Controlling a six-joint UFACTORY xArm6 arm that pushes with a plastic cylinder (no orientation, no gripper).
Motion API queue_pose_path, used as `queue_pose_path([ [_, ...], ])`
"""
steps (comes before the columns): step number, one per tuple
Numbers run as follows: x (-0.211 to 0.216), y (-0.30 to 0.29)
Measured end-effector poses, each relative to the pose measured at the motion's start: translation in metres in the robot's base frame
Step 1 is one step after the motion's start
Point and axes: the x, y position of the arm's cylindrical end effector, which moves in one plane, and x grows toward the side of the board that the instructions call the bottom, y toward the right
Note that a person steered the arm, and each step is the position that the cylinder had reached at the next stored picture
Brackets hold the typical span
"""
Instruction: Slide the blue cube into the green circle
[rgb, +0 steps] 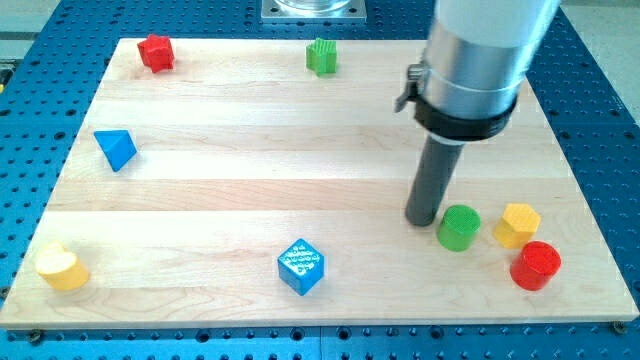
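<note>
While the blue cube (300, 266) sits near the board's (250, 180) bottom edge, well apart to the view's left, my tip (422, 219) rests bare, grasping nothing, just left of the green circle (459, 227), perhaps touching it; the angle leaves that unclear.
</note>
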Motion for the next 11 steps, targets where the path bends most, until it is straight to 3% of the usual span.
queue_pose_path([
  [1, 0.006, 0.046],
  [2, 0.006, 0.027],
  [3, 0.011, -0.078],
  [4, 0.052, -0.150],
  [6, 0.091, -0.235],
  [7, 0.102, -0.165],
  [8, 0.078, -0.051],
  [10, 0.059, 0.014],
  [11, 0.048, 0.016],
])
